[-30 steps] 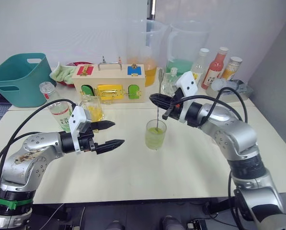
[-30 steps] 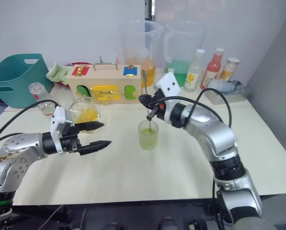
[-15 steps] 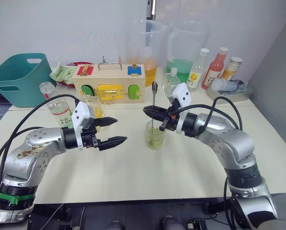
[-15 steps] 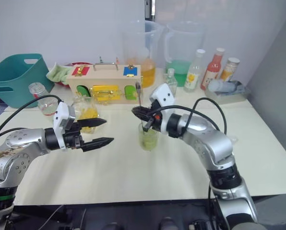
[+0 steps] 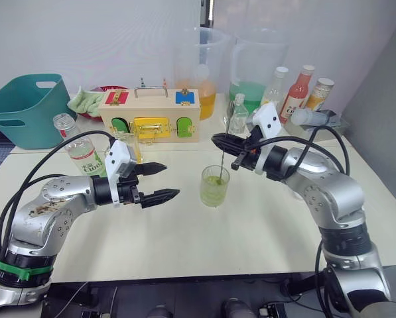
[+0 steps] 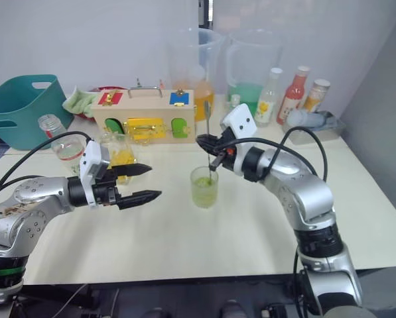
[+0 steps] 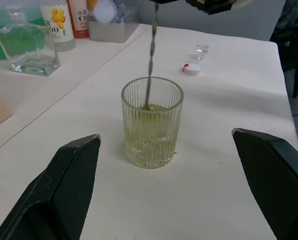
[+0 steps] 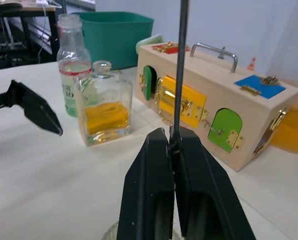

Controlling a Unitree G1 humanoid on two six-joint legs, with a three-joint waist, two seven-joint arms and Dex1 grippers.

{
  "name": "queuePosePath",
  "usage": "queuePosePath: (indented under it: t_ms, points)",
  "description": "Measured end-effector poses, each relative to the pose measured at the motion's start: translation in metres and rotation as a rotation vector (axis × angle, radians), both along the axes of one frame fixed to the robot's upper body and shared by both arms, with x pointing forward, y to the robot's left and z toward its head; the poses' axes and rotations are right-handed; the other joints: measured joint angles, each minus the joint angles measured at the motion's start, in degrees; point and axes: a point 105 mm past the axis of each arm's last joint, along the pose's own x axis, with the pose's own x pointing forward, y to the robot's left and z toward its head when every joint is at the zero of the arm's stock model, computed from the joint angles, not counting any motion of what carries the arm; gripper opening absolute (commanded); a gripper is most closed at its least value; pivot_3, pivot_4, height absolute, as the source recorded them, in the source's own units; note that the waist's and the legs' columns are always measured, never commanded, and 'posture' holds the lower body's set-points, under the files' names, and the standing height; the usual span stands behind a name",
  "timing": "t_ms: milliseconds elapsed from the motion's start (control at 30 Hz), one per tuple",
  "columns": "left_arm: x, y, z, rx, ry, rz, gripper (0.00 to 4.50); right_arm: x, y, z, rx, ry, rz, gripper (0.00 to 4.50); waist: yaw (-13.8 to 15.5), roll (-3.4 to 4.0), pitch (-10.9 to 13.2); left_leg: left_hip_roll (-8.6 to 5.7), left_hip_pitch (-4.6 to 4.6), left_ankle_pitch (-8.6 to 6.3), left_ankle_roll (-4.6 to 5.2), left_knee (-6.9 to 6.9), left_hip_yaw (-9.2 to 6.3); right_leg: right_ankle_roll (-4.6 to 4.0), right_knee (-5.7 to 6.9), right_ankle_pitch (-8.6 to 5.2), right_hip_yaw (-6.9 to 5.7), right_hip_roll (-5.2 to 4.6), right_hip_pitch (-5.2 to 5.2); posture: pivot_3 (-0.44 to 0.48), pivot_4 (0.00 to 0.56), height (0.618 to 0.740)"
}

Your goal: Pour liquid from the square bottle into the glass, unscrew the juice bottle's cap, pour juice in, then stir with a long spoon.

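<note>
Right pincer (image 8: 174, 145) clamped on long spoon (image 7: 149, 60), bowl dipped in glass (image 7: 151, 122); left pincer (image 5: 156, 181) spread apart at glass's 9 o'clock.

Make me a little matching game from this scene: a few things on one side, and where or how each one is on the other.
Things:
1. long spoon
2. glass
3. cap
4. left gripper

States:
A. lying loose on the table
B. jaws open, holding nothing
C. pinched upright by the right gripper, tip in the drink
D. standing on the table, partly full of greenish drink

Pairs: 1-C, 2-D, 3-A, 4-B
</note>
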Motion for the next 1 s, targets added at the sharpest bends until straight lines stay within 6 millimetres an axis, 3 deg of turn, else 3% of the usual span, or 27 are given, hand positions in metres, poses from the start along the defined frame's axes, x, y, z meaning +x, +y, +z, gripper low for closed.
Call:
queuePosePath:
  t_ms: [167, 400, 533, 633, 767, 1000]
  points:
    - [-0.001, -0.001, 0.0, 0.001, 0.006, -0.007, 4.47, 0.005, 0.011, -0.004, 0.016, 0.003, 0.013, 0.0, -0.07, 0.0, 0.0, 0.0, 0.0, 0.0, 0.0, -0.01, 0.0, 0.0, 0.01, 0.0, 0.0, 0.0, -0.01, 0.0, 0.15, 0.74]
    - [-0.001, -0.001, 0.0, 0.001, 0.008, -0.007, 4.47, -0.008, 0.03, -0.005, 0.027, 0.08, 0.122, 0.0, -0.08, 0.0, 0.0, 0.0, 0.03, 0.0, 0.0, 0.0, -0.01, -0.01, 0.05, 0.0, 0.0, 0.0, 0.0, 0.0, 0.15, 0.74]
    - [-0.002, 0.0, -0.004, 0.002, 0.019, -0.006, 4.47, -0.016, 0.022, -0.008, -0.042, 0.106, 0.12, 0.0, -0.05, 0.0, 0.0, 0.0, 0.03, 0.0, 0.0, 0.0, -0.02, -0.01, 0.03, 0.0, -0.01, 0.0, 0.01, 0.0, 0.15, 0.74]
    - [-0.003, 0.0, -0.004, 0.002, 0.018, -0.008, 4.47, -0.013, 0.008, -0.02, -0.092, 0.145, 0.078, 0.0, 0.1, 0.0, 0.0, -0.02, 0.0, 0.0, 0.0, 0.0, 0.0, 0.0, -0.01, 0.0, 0.0, -0.02, 0.01, 0.0, 0.15, 0.74]
    - [-0.004, 0.0, -0.004, 0.0, 0.01, -0.017, 4.47, -0.011, -0.004, -0.018, -0.132, 0.128, 0.039, 0.0, 0.06, 0.0, 0.0, -0.01, 0.02, 0.0, 0.0, 0.0, 0.0, 0.0, -0.01, 0.0, 0.0, -0.01, 0.02, 0.0, 0.15, 0.74]
    - [-0.005, 0.0, -0.005, -0.001, 0.01, -0.023, 4.47, 0.002, -0.006, -0.017, -0.096, 0.088, -0.007, 0.0, 0.03, 0.0, 0.0, -0.01, 0.02, 0.0, 0.0, 0.01, 0.0, 0.0, 0.0, 0.0, -0.01, -0.01, 0.02, 0.0, 0.15, 0.74]
